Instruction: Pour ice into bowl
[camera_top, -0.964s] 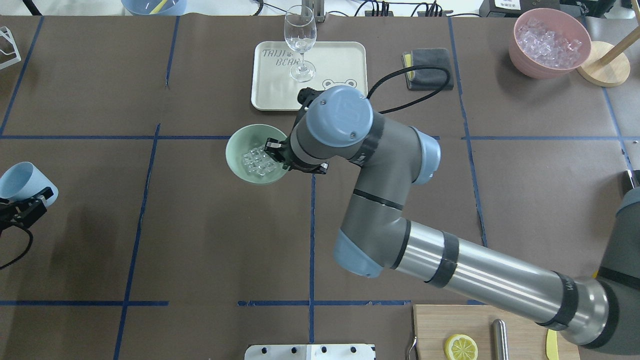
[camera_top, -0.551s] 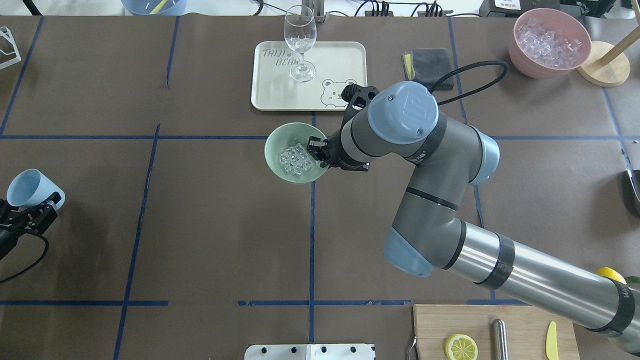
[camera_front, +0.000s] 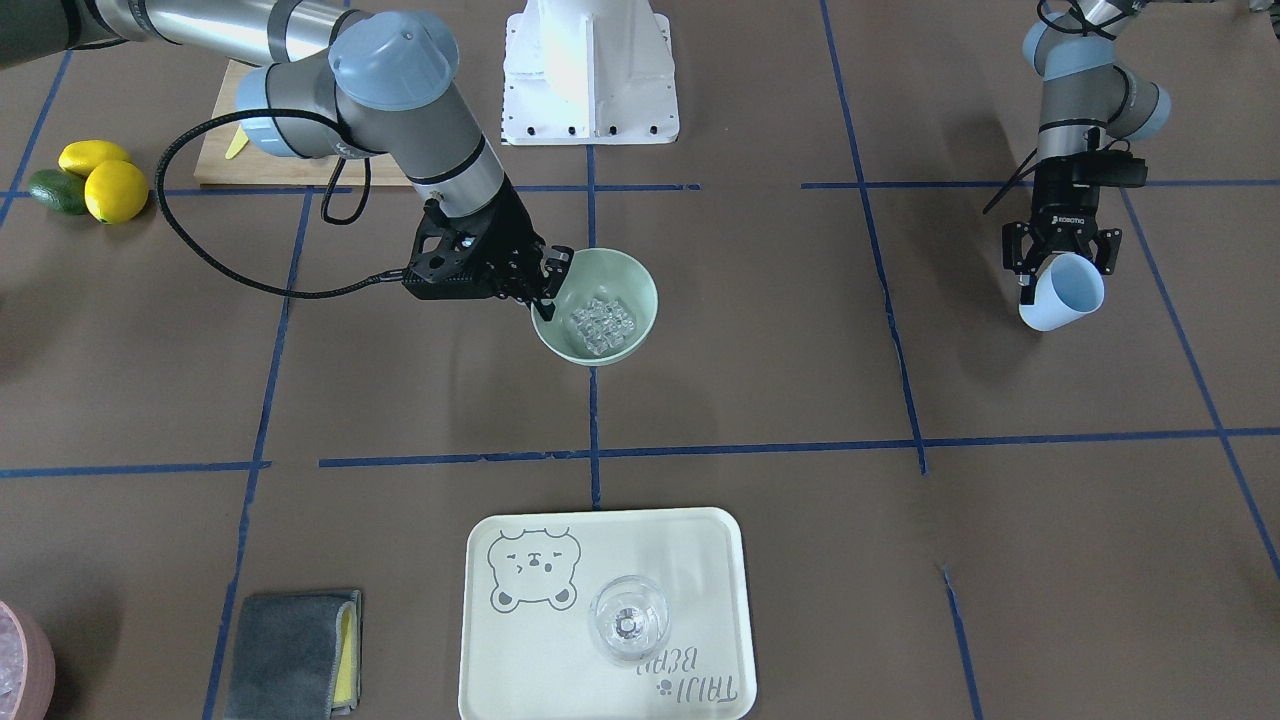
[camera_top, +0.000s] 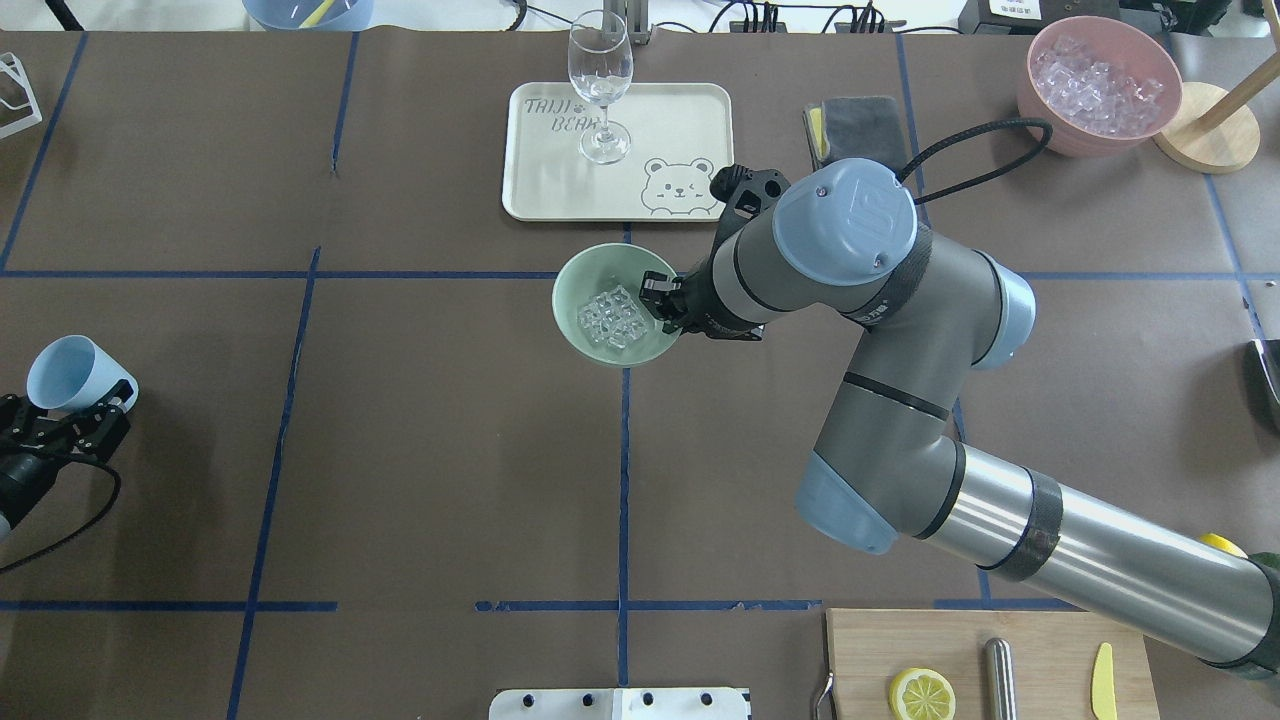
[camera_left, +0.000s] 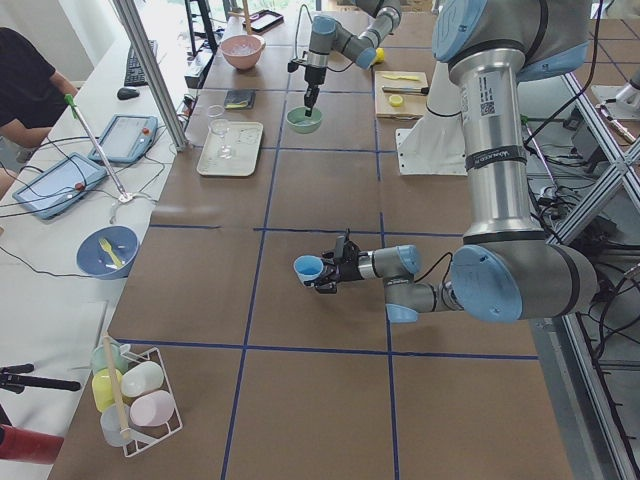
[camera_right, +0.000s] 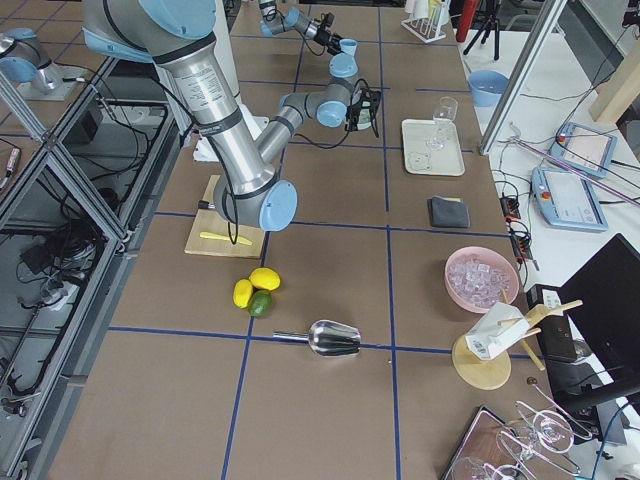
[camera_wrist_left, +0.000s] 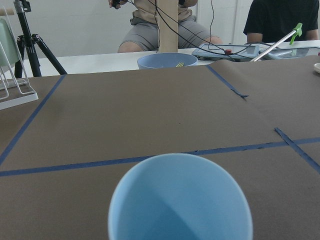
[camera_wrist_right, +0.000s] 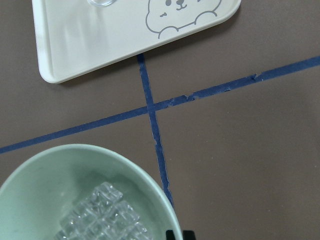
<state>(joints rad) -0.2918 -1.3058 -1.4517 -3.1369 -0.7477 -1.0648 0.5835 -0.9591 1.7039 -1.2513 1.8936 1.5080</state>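
I am looking over a table (camera_top: 400, 450) covered in brown paper, with blue tape lines (camera_top: 622, 480) crossing it into squares. A white bench (camera_left: 30, 290) is running along its far side, and a pale wall (camera_wrist_left: 85, 25) is showing behind it.

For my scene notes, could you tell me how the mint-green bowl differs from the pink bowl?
The mint-green bowl is near the table's middle, its rim gripped by the right pincer; the pink bowl stands free at the far right edge. The mint-green bowl holds a thin patch of ice at its bottom; the pink bowl is piled nearly full with cubes. Both are round and hold clear ice.
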